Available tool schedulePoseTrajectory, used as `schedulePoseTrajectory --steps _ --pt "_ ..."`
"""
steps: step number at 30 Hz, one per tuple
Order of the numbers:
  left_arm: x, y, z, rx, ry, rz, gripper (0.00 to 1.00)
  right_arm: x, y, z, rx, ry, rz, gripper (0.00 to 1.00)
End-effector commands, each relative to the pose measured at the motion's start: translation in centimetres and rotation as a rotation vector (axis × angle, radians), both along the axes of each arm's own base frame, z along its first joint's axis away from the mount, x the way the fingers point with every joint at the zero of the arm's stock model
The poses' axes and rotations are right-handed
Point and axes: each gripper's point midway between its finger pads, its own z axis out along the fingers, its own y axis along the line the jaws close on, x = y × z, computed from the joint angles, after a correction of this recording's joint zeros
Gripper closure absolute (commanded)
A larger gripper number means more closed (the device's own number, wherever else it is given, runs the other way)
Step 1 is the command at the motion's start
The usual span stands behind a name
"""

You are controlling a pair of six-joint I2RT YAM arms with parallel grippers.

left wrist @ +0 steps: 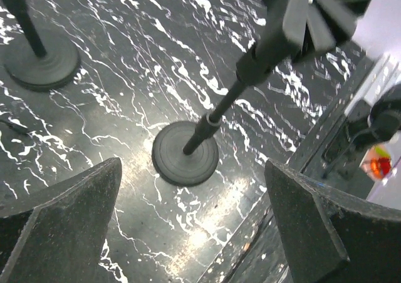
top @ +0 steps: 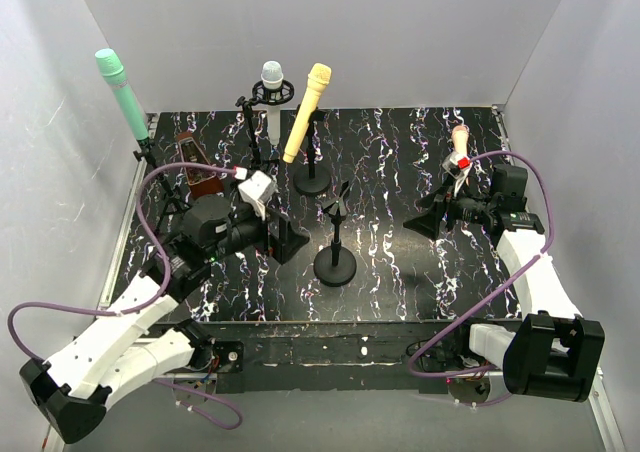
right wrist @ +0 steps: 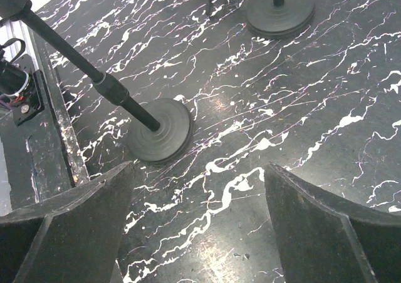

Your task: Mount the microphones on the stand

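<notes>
The mint green microphone (top: 122, 92) stands tilted on a stand at the back left. The white microphone (top: 272, 77) sits in a ring mount, and the yellow microphone (top: 305, 112) leans on a round-based stand beside it. The peach-pink microphone (top: 460, 144) stands upright at the right, just behind my right gripper; what holds it is hidden. An empty stand (top: 335, 262) with a clip (top: 340, 210) is at the centre. My left gripper (top: 290, 240) (left wrist: 193, 189) is open and empty left of it. My right gripper (top: 425, 222) (right wrist: 199, 170) is open and empty over the mat.
The black marbled mat (top: 400, 272) ends at a front edge (top: 330, 322). Grey walls close in the back and both sides. A brown box (top: 198, 167) lies at the back left. The empty stand's base shows in both wrist views (left wrist: 185, 153) (right wrist: 160, 131).
</notes>
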Motion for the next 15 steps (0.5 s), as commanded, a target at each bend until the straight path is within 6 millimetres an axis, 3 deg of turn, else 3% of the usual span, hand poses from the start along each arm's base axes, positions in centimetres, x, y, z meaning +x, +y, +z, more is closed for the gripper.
schedulePoseTrajectory --steps 1,7,12,15 --pt "1.4 1.5 4.3 -0.065 0.028 0.167 0.02 0.5 -0.2 1.4 -0.001 -0.049 0.005 0.11" --pt "4.0 2.1 8.5 -0.083 0.050 0.319 0.02 0.6 -0.3 1.5 -0.001 -0.050 0.003 0.11" --pt "6.0 -0.4 10.6 -0.088 0.103 0.301 0.02 0.5 -0.4 1.7 0.000 -0.058 0.001 0.11" --pt "5.8 -2.7 12.1 -0.115 0.122 0.201 0.02 0.5 -0.4 1.7 0.001 -0.060 0.001 0.11"
